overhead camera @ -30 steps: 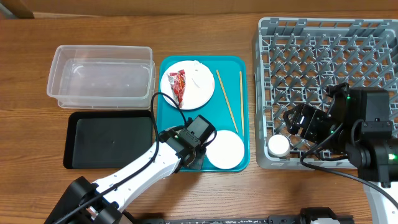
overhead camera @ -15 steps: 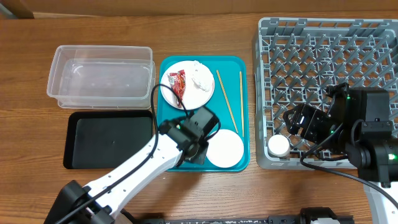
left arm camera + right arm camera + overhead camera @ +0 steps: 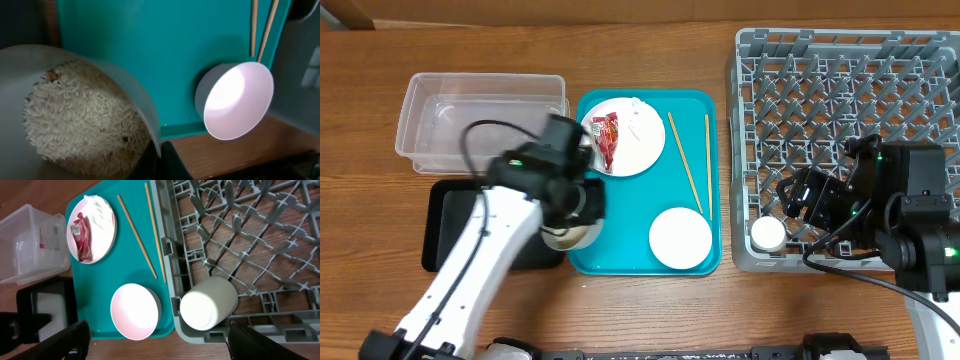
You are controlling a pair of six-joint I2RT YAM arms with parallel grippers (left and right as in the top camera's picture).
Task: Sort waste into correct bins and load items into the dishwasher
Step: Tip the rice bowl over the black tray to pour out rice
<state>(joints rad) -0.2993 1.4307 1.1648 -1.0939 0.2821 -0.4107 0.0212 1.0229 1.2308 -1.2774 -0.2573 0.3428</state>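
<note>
My left gripper is shut on the rim of a white bowl of rice. It holds the bowl at the teal tray's left edge, beside the black tray. The clear tub lies behind. A white plate carries the red wrapper and the tissue. Two chopsticks and a pale pink bowl lie on the teal tray. My right gripper is open and empty over the grey rack's front left, near a white cup.
The teal tray sits between the bins and the rack. The rack's upright pegs fill the right side. Bare wooden table runs along the front edge.
My left gripper has carried the rice bowl left, from the front of the teal tray to its left edge by the black tray. The right arm has not moved.
</note>
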